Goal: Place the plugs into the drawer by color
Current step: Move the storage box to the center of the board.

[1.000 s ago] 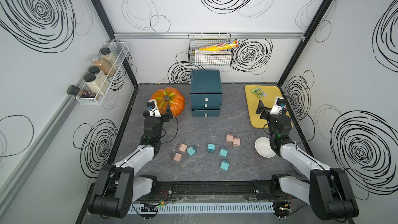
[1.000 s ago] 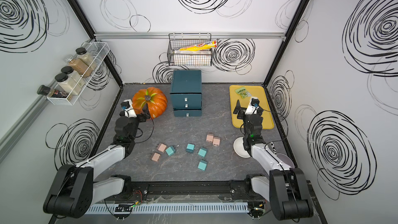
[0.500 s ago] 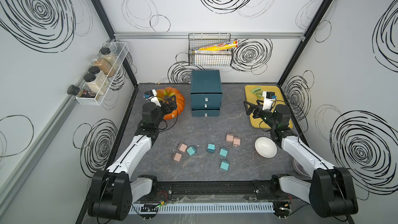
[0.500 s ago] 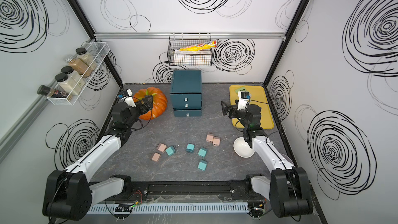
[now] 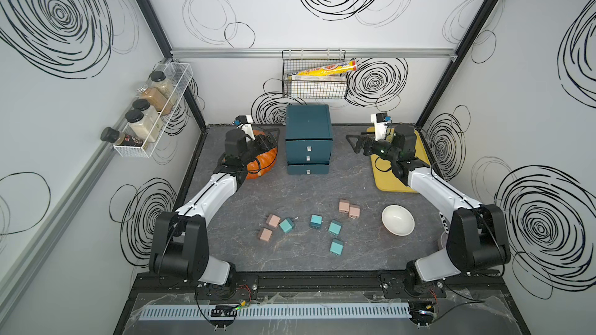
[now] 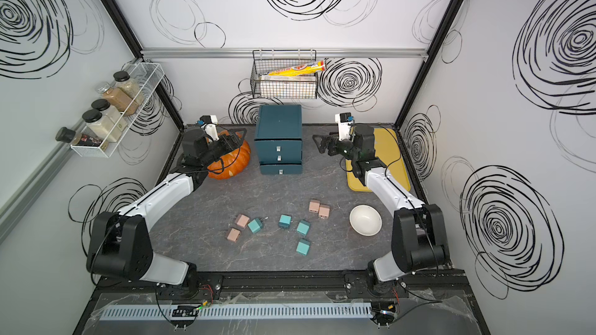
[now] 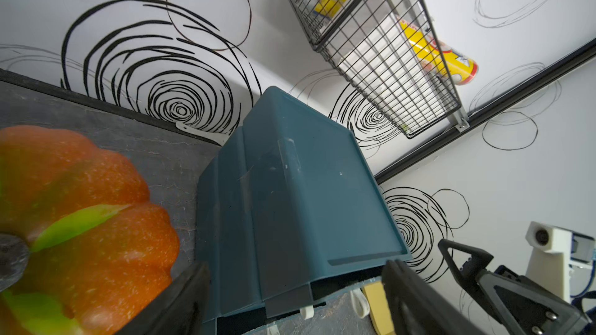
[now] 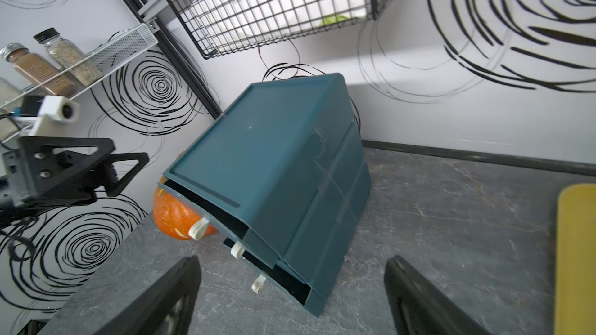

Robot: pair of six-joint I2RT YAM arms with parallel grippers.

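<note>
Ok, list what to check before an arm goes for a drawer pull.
1. Left gripper open, empty: ok.
2. Right gripper open, empty: ok.
3. Drawer open wide enough to load: not ok; none is pulled far out, and the bottom drawer sticks out slightly.
4. Four pink plugs and four teal plugs loose on the table: ok.
5. Left gripper clear of the pumpkin: cannot tell; it hangs over it.
6. Drawers empty inside: cannot tell.
</note>
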